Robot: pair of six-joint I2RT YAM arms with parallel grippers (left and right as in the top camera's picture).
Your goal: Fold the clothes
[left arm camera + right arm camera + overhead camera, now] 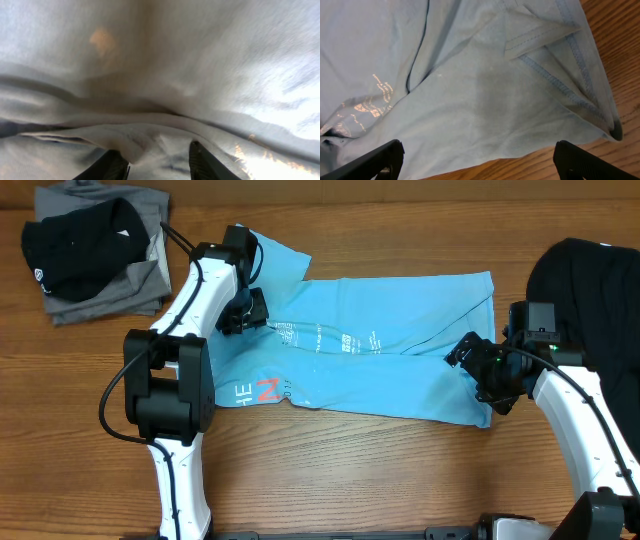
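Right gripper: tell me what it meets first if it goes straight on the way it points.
The light-blue T-shirt: its cloth fills the line ahead of the right gripper, between the open jaws. How near is unclear.

open table point(400, 470) in front, black shirt point(590, 290) right

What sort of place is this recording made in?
Likely a robot lab workbench set up for laundry folding: a wood-grain table, a white left arm and right arm working over it, and a blue T-shirt spread out between them.
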